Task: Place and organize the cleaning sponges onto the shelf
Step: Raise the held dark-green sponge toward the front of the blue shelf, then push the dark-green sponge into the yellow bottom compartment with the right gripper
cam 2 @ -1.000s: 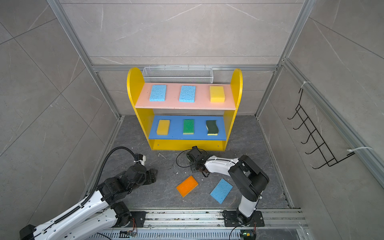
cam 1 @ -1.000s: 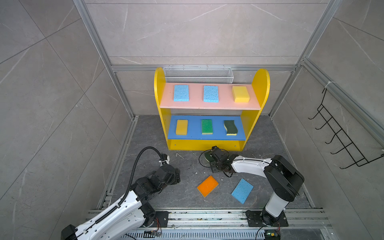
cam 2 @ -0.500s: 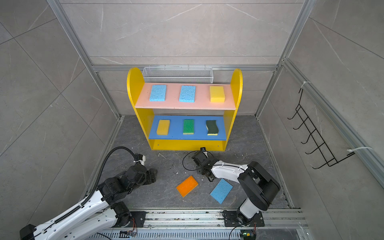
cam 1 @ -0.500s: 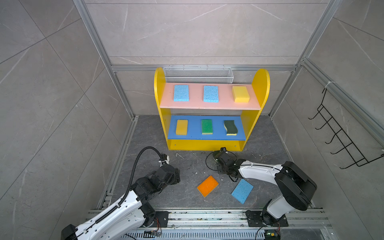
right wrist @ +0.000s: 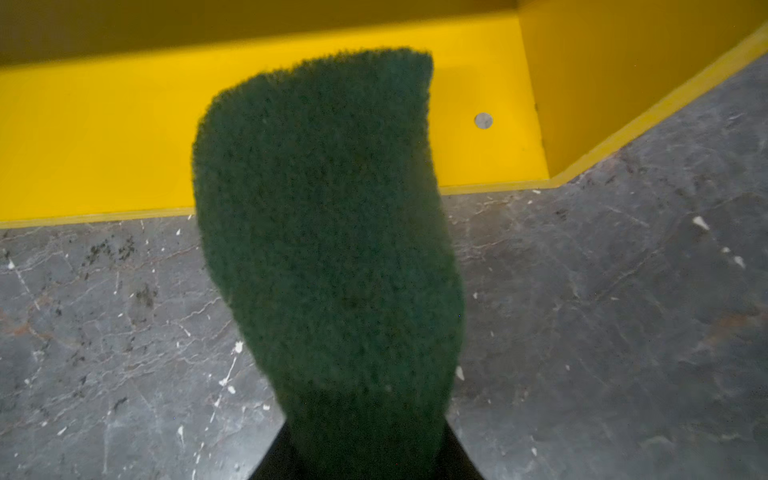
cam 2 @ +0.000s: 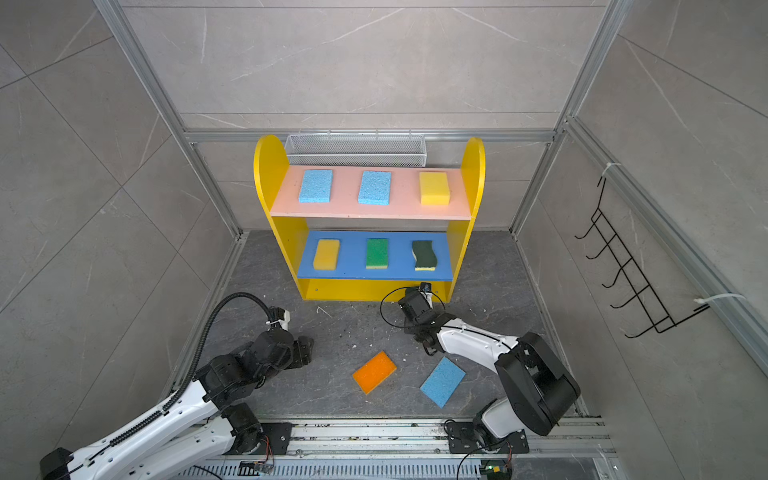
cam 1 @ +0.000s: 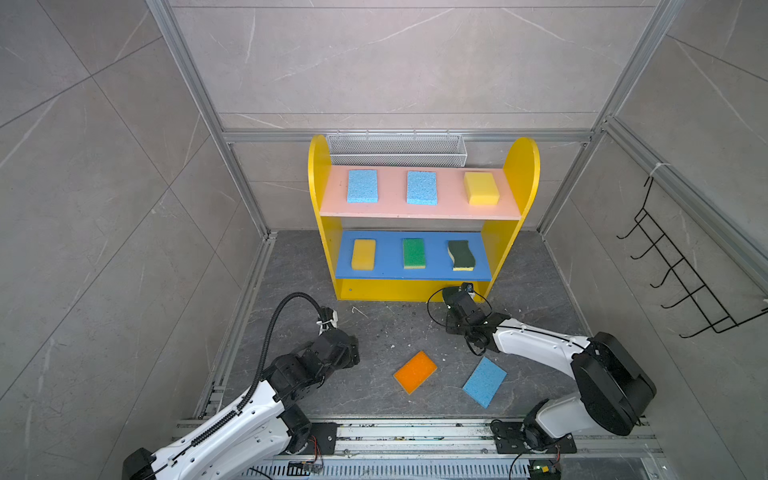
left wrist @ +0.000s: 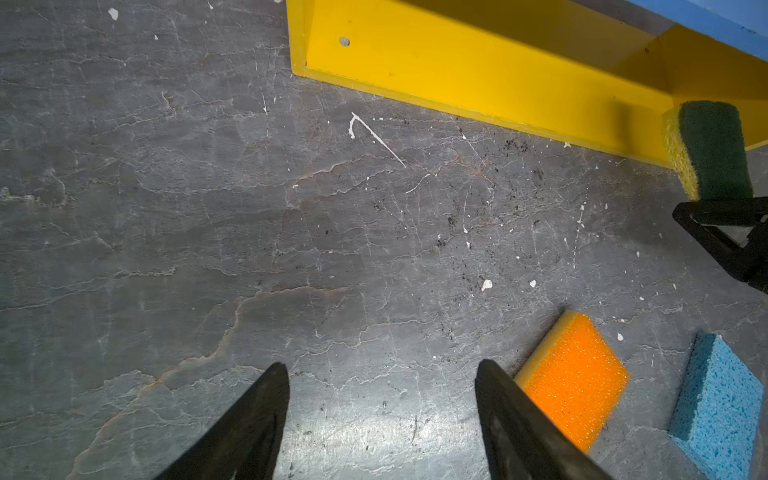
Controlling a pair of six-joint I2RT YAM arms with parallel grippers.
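While clenching the dark-green wavy sponge [right wrist: 324,232] endwise, right gripper [left wrist: 721,208] is aiming it at the shelf's yellow base [right wrist: 104,137]; left gripper [left wrist: 382,370] is hovering unclenched beside orange sponge [left wrist: 577,374].

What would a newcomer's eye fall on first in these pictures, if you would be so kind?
Probably the bright yellow shelf at the back, with six sponges laid on it in two tidy rows of three. Next, the orange sponge and the light blue sponge lying loose on the floor in front, and the right end effector gripping a dark-green sponge by the right end of the shelf's base.
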